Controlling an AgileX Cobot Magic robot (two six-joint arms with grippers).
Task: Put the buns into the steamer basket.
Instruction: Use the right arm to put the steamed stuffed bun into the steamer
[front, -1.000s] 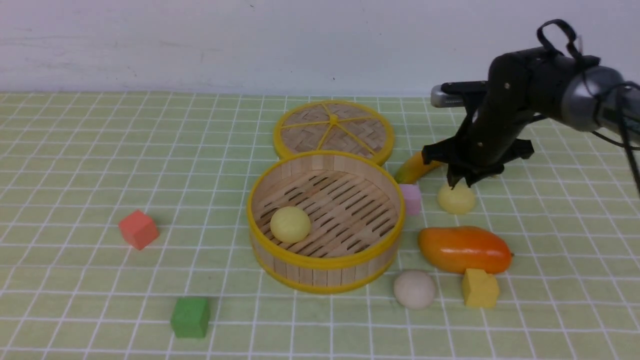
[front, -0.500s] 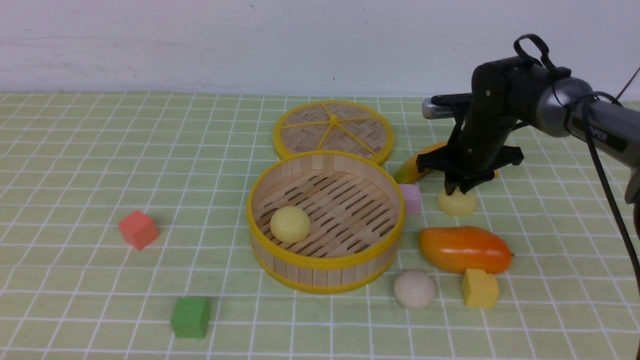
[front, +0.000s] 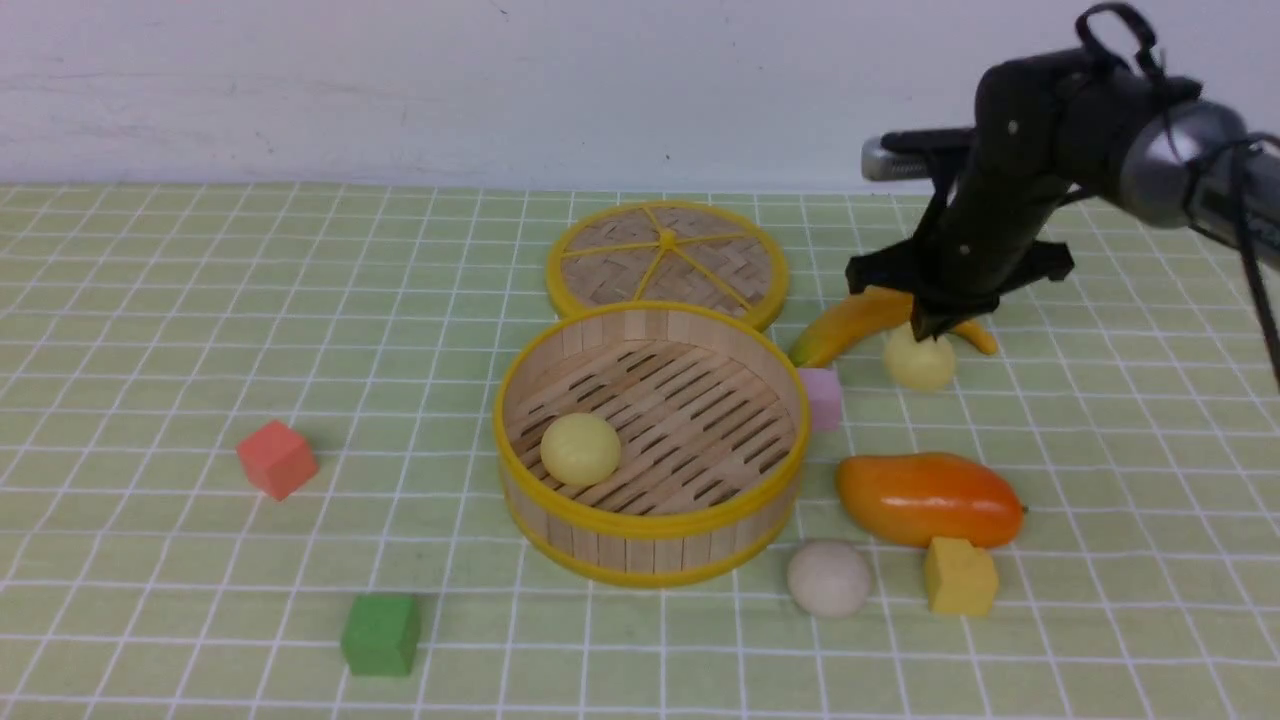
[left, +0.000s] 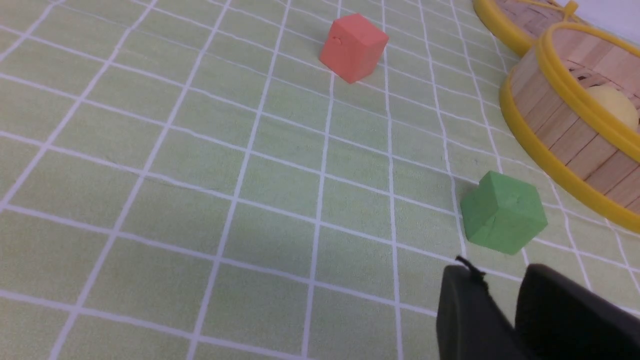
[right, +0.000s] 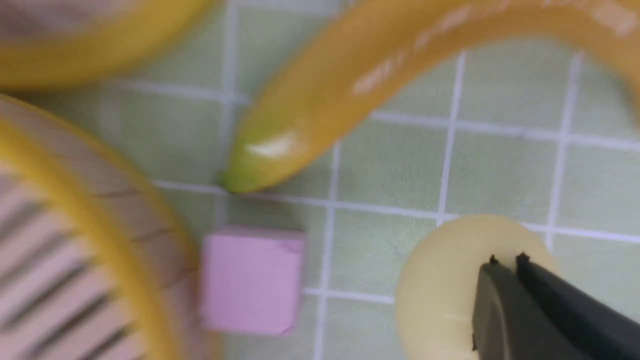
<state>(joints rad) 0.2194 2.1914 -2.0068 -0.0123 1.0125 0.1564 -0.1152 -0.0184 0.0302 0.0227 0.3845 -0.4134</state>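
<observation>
Mid table (front: 150, 300): round bamboo-slat steamer basket (front: 650, 545); flat woven lid (front: 668, 258) behind at 12 o'clock, pink cube (front: 824, 397) just beside rim at 3. Open room toward 9: only red cube (front: 277, 458), green cube (front: 381, 633), well apart. At basket's 2, right pincer (front: 925, 330) clamped on top of pale yellow dome bun (front: 919, 365), before yellow banana (front: 845, 325). Inside basket, second yellow bun (front: 580, 448); at 5 on table, off-white bun (front: 829, 578). Empty left pincer (left: 500, 272) slightly parted.

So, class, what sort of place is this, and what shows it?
Probably a robotics lab bench staged as a play kitchen: the right hand pinches a pale yellow bun, a steamer basket sits on a green checked cloth, and a toy-like mango lies nearby.
</observation>
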